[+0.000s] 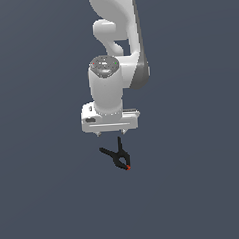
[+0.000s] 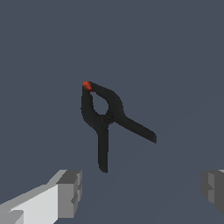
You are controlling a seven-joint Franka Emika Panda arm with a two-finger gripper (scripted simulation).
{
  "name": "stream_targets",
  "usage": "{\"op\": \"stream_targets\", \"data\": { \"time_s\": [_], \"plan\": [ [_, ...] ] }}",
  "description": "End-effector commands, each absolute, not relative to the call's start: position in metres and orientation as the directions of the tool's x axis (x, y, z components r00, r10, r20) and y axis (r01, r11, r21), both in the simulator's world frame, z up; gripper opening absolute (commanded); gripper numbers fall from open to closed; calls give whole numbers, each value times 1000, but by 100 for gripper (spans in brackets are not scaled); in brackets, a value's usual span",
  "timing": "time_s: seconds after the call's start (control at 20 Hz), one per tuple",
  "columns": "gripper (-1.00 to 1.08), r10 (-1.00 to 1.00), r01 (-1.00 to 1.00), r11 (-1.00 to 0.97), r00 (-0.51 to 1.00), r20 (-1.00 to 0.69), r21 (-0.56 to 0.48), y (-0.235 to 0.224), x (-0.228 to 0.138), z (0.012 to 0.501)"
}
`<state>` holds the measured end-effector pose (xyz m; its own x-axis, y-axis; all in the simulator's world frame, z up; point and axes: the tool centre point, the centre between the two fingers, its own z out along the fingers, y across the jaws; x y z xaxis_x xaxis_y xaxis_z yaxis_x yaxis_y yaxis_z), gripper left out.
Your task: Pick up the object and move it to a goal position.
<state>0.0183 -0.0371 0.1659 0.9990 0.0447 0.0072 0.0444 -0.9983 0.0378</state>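
The gripper (image 1: 111, 134) hangs over the clamp (image 1: 118, 156) with its jaws spread wide and nothing between them; in the wrist view the two fingers (image 2: 70, 192) sit far apart at either edge, and the clamp (image 2: 107, 120) lies flat on the dark floor between and beyond them, untouched. From the exterior view the clamp rests just below the hand, its red tip (image 1: 128, 167) pointing away toward that view's lower right and its two thin handles splayed back toward the gripper; one handle looks to reach almost under the fingertips. I'd say the grasp has not begun and the whole carry is left to do. The worry is the shape: the clamp is small and thin next to those fingers, and the handles fan out at an angle; if the jaws come down off centre or close across only one handle, it may pivot or skid aside rather than seat; a descent stopping too high could close on air above it; no goal marker is visible in either view.
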Motion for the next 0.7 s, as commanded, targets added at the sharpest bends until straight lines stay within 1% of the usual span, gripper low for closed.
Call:
{"op": "stream_targets", "data": {
  "time_s": [0.0, 0.3, 0.65],
  "plan": [
    [100, 82, 81, -996, 997, 5, 37, -36, 21, 159],
    [100, 209, 209, -977, 978, -2, 33, -31, 30, 137],
    [100, 388, 388, -922, 922, -6, 19, -23, 41, 104]
  ]
}}
